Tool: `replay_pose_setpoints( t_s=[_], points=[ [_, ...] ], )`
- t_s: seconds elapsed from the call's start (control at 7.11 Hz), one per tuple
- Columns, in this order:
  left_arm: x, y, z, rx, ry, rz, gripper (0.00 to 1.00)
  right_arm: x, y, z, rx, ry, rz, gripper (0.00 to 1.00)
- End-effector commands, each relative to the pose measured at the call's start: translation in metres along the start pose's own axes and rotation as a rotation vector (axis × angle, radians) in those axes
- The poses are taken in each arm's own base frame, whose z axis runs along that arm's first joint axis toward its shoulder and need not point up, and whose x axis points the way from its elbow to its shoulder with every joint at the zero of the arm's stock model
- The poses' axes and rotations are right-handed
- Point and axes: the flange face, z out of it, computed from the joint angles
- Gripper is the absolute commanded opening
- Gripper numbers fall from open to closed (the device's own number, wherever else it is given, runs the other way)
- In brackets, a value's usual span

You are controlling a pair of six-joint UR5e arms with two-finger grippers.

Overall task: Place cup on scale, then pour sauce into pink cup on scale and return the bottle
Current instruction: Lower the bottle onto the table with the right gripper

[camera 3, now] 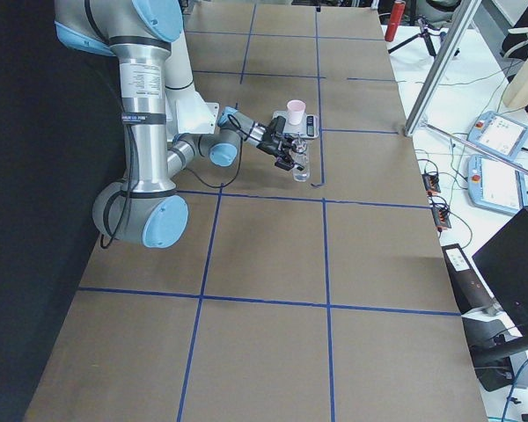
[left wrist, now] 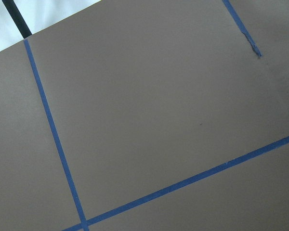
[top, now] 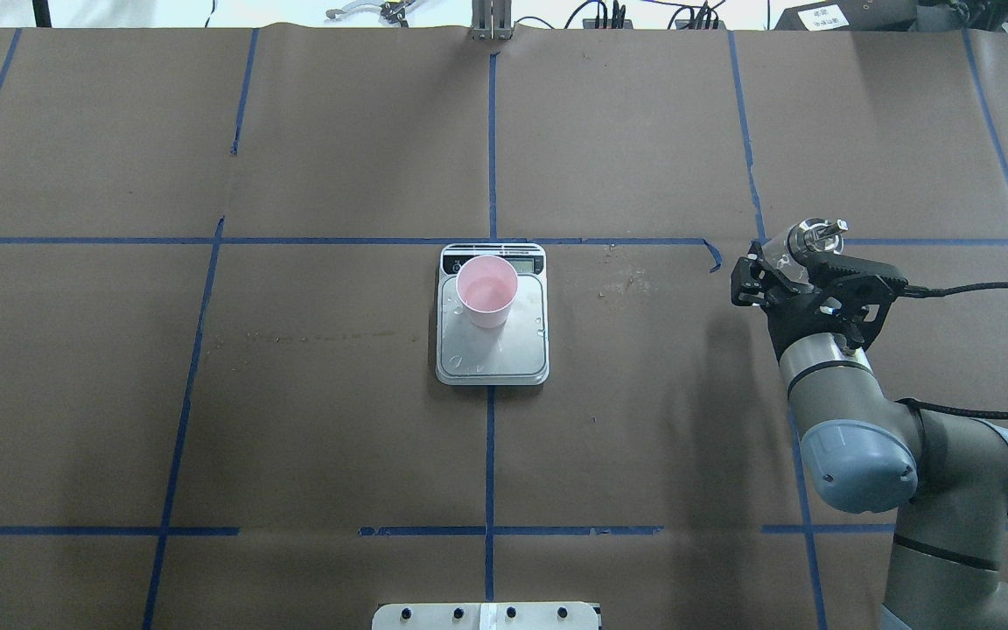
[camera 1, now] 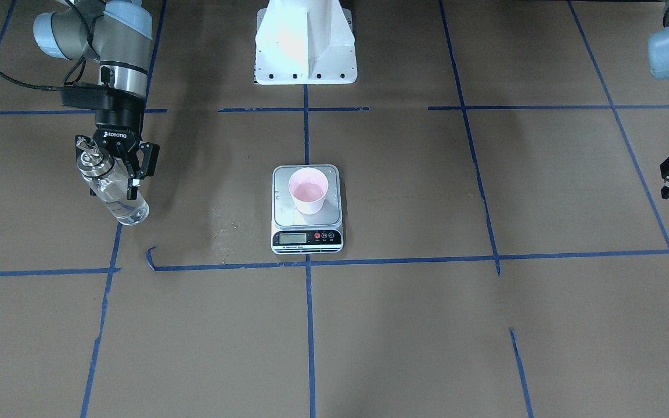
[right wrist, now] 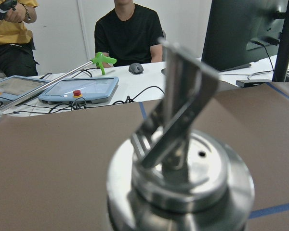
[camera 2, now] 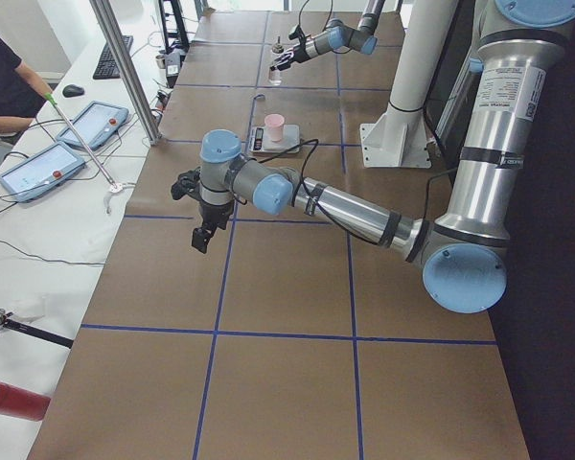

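Overhead and front-facing cameras look steeply down on the scale [top: 504, 350] from opposite sides. Both end cameras see it from afar.

cup [camera 1: 309, 196] on scale [camera 1: 307, 237], bottle [camera 1: 115, 197] well aside, held above table [camera 1: 427, 325]

The scale [camera 1: 285, 212] display is too small to read (bottle [right wrist: 183, 192] collar blurred close-up)

The table [camera 1: 427, 348] looks matt paper, the scale [camera 1: 332, 212] smooth metal, the bottle [camera 1: 115, 200] glossy clear.
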Motion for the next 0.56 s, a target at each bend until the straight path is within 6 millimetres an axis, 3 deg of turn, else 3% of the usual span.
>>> replay_pose_setpoints(
  t_s=[0.0, 0.42],
  points=[
    [-0.006, 0.003, 0.007, -0.015, -0.002, -0.011, 1.00, 0.032, 0.014, 0.011, -0.018, 0.048, -0.014, 0.00],
    [-0.033, 0.031, 0.018, -0.054, 0.001, -0.064, 1.00, 0.029, 0.023, 0.012, -0.080, 0.050, -0.013, 0.00]
  ],
)
